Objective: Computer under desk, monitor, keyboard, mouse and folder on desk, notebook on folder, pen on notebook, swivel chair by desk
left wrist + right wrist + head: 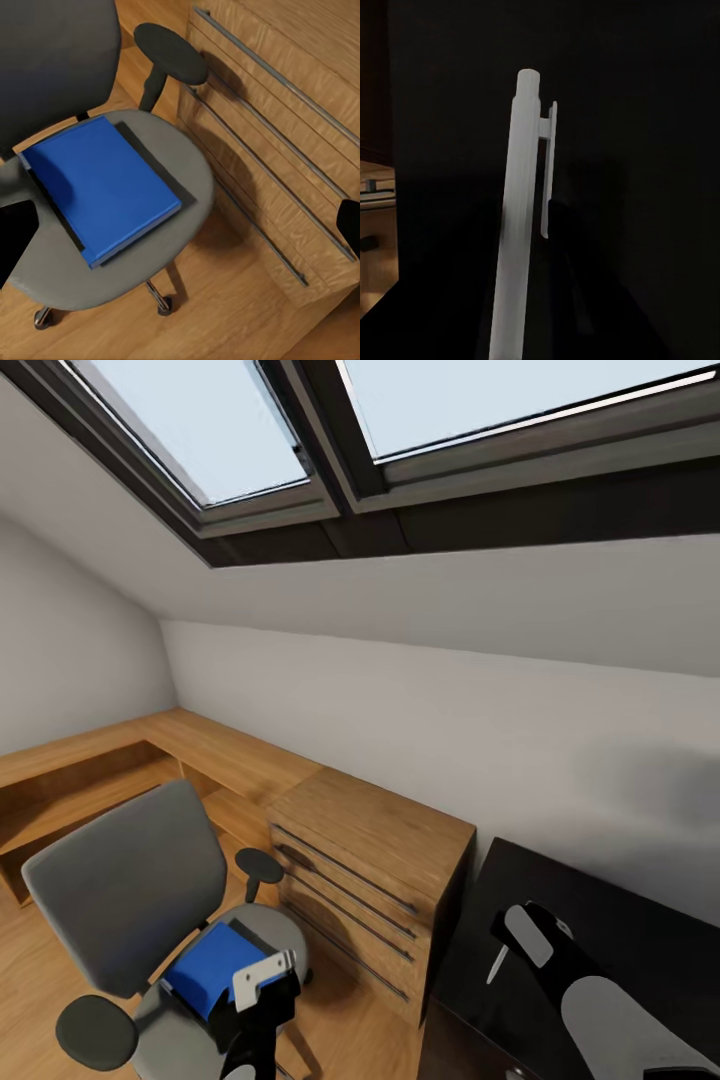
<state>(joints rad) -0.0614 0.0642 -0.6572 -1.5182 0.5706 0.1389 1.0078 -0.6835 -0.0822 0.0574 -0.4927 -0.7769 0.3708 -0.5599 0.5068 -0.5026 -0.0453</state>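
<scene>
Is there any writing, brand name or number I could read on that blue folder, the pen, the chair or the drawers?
None: no text can be read anywhere.
The blue folder has a plain cover.
The white pen shows no print.
The swivel chair and the wooden cabinet carry no labels.

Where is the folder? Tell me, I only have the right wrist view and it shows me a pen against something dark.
Observer: The blue folder lies flat on the seat of the chair, with nothing on top of it.
Operator: Report the left gripper.
Observer: The left gripper hovers above the folder with its jaws wide open, touching nothing.
Operator: Tell me what stands beside that chair.
Observer: A wooden cabinet with long bar handles stands between the chair and the black desk.
</scene>
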